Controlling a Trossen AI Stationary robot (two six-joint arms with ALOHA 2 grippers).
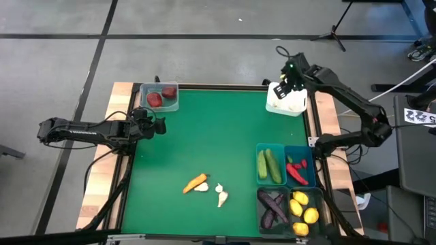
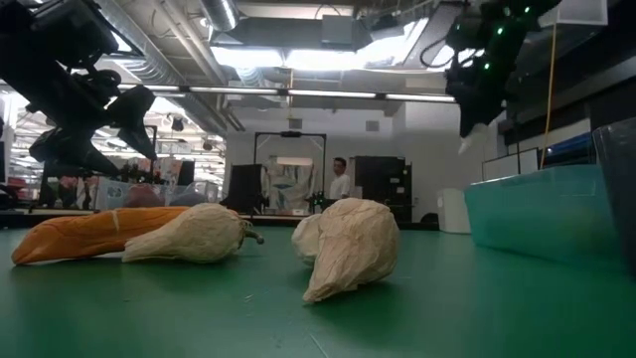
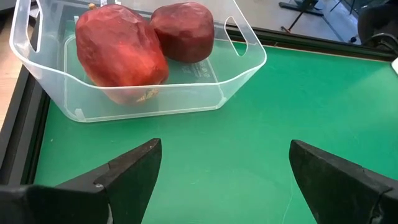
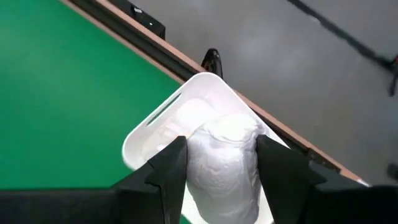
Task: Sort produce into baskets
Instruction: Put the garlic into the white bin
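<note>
Fingers (image 4: 168,168) of the right gripper (image 4: 217,165) pinch a white garlic (image 4: 222,162) above the white basket (image 1: 286,102) at upper right, left gripper (image 1: 155,126) gaping empty; carrot (image 1: 195,183) and three garlics (image 1: 219,195) remain unsorted at lower centre.

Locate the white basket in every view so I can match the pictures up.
High view: white basket at the table's far right corner, right gripper above it holding a white garlic.
Low view: not identifiable.
Left wrist view: not in it.
Right wrist view: white basket beneath the held garlic.
Shared landmark: the green mat.
</note>
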